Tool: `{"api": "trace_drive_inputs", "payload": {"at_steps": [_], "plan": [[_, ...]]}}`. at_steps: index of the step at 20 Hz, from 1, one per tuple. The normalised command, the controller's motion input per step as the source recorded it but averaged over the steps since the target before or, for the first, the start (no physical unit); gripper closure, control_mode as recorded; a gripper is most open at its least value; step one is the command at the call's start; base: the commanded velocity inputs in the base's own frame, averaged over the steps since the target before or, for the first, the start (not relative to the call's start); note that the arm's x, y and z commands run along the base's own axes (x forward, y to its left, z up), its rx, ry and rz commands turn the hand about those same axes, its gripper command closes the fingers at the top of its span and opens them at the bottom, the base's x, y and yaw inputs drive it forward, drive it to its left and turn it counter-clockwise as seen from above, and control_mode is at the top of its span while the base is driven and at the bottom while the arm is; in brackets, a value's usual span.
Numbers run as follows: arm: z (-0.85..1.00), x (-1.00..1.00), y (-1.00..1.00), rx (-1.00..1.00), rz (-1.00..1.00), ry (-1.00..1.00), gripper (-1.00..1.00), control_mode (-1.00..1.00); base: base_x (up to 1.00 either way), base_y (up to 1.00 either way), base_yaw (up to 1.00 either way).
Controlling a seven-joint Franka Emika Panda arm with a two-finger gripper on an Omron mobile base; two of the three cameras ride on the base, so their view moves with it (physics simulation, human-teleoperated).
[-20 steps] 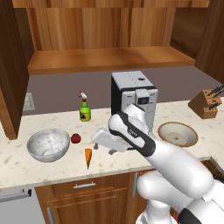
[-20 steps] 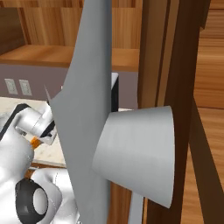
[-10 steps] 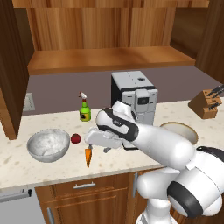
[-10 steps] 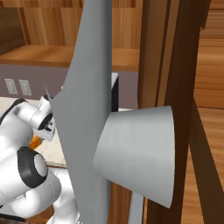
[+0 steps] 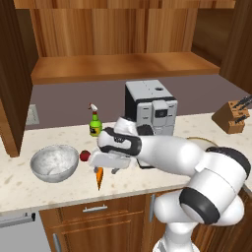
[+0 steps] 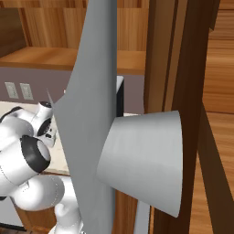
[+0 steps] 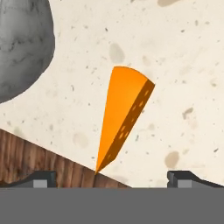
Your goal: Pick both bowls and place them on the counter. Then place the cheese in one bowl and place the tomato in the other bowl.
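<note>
The cheese (image 5: pixel 99 178), an orange wedge, lies on the counter (image 5: pixel 29 189) near its front edge with its tip toward the edge. My gripper (image 5: pixel 105 170) hangs open just above it. In the hand view the cheese (image 7: pixel 120 116) sits between the two fingertips (image 7: pixel 41 178), untouched, with the gripper (image 7: pixel 114 179) centred over its tip. The grey marbled bowl (image 5: pixel 54 162) stands to the left on the counter, its side (image 7: pixel 22 43) showing in the hand view. The tomato (image 5: pixel 84 156) rests between that bowl and my hand. The beige bowl (image 5: pixel 209 143) peeks out behind my arm.
A coffee machine (image 5: pixel 150 106) and a green spray bottle (image 5: pixel 95 125) stand at the back of the counter, a knife block (image 5: pixel 234 115) at the far right. A wooden shelf (image 5: pixel 123 66) runs above. A grey panel (image 6: pixel 91 114) and a wooden post (image 6: pixel 183 91) block the right base view.
My arm has swung left and down, bringing the open gripper from right of the cheese to just over it. Bowls, tomato and cheese have stayed put.
</note>
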Motion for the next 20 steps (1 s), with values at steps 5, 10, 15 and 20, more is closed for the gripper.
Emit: {"api": "trace_drive_inputs", "payload": {"at_steps": [5, 10, 15, 20], "plan": [[-0.26, 0.05, 0.03, -0.08, -0.04, -0.08, -1.00, -1.00, 0.00, 0.00, 0.00], [-0.17, 0.11, 0.03, -0.06, -0.11, -0.08, -1.00, -1.00, 0.00, 0.00, 0.00], [-0.10, 0.14, 0.06, -0.01, -0.14, -0.08, -1.00, -1.00, 0.00, 0.00, 0.00], [-0.07, 0.18, 0.11, 0.00, -0.13, -0.01, -1.00, -1.00, 0.00, 0.00, 0.00]]}}
